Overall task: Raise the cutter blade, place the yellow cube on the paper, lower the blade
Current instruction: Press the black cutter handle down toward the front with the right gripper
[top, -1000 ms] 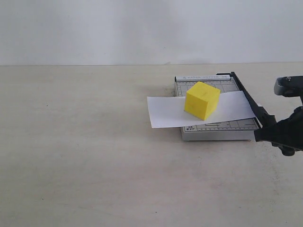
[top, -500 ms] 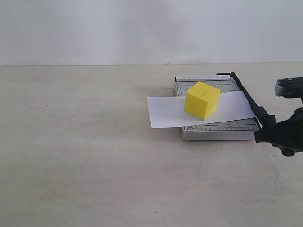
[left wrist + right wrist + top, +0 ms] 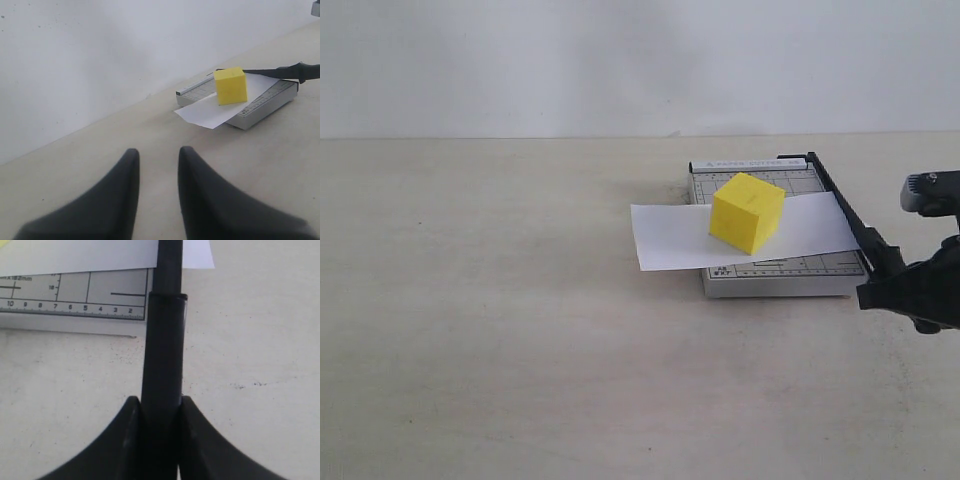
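Note:
The yellow cube [image 3: 747, 212] rests on the white paper [image 3: 670, 235], which lies across the grey gridded cutter base [image 3: 780, 276]. The black cutter blade [image 3: 845, 210] runs along the base's right side, low over the paper. My right gripper [image 3: 882, 285] is shut on the blade's thick handle [image 3: 163, 355], its fingers [image 3: 131, 425] pressed to both sides. My left gripper [image 3: 158, 162] is open with nothing between its fingers, well away from the cutter; its view shows the cube [image 3: 230, 85] and paper [image 3: 210, 111] in the distance.
The pale tabletop [image 3: 500, 320] stretches left and in front of the cutter. A white wall [image 3: 620, 60] stands behind the table's far edge. The right arm's body [image 3: 932, 190] sits at the view's right edge.
My right gripper with the blade handle has barely moved, and the blade sits about where it was. Cube, paper and base have not moved.

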Robot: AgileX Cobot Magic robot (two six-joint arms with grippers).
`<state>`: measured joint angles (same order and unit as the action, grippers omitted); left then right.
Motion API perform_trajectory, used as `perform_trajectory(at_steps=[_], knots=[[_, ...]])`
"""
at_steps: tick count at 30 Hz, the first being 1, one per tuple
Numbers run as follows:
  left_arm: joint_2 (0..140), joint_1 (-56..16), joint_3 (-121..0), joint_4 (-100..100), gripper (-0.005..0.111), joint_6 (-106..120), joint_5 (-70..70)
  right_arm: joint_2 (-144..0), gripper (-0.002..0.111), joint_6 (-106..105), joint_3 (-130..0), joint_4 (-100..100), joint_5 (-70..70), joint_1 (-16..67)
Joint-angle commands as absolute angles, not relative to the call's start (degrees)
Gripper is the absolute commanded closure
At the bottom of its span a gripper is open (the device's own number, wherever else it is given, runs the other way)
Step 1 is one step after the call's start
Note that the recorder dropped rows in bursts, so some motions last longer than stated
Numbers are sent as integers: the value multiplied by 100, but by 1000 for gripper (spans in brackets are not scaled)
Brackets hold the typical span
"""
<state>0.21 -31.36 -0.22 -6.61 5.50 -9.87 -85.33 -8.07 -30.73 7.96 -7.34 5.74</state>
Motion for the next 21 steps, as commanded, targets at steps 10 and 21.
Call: perform_trajectory(at_steps=[10,21], knots=[[0,-3122,0,-643,80,565,-990,-9128,108,-991,-2856,694,-1266,626],[0,-3122,0,-643,80,565,-990,-8452,107,-991,-2856,731,-1241,636]])
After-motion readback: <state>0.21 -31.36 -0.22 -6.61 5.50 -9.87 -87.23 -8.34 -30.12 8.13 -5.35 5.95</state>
